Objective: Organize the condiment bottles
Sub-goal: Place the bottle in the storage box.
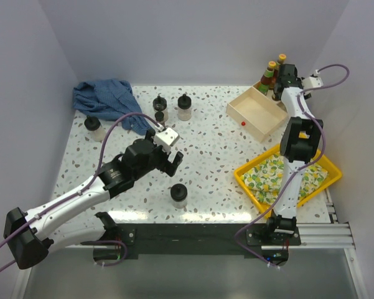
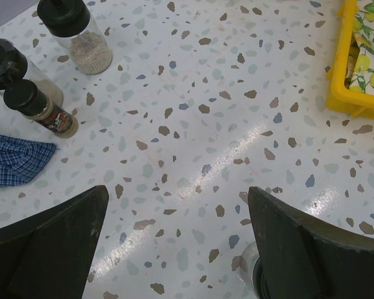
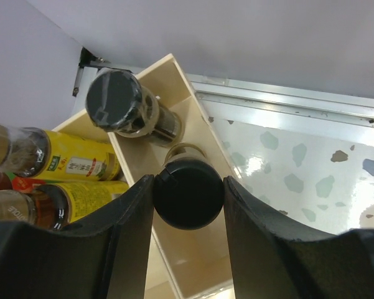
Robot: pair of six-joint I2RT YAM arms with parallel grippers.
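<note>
Top external view: a white terrazzo table flecked with brown, grey and blue chips, boxed in by plain pale lilac walls on the left, back and right. A metal rail runs along the near right edge by the arm bases. A crumpled blue checked cloth lies at the back left. A beige divided tray sits at the back right, and a yellow tray lined with lemon-print fabric lies nearer the front right. A tiny red dot shows on the outer side wall of the beige tray.

The condiment bottles are in two groups. Slim sauce bottles stand at the far end of the beige tray. Black-lidded jars stand loose on the table: two at the back centre with a small shaker near them, one beside the cloth, and one near the front edge.

The right gripper reaches over the tray's far end. In the right wrist view its jaws are clamped on a black-capped bottle above a tray compartment, next to another dark-lidded jar and the yellow-labelled sauce bottles. The left gripper hangs over mid-table, jaws spread wide and holding nothing. In the left wrist view, bare speckled surface with a streak of glare shows between its fingers.
</note>
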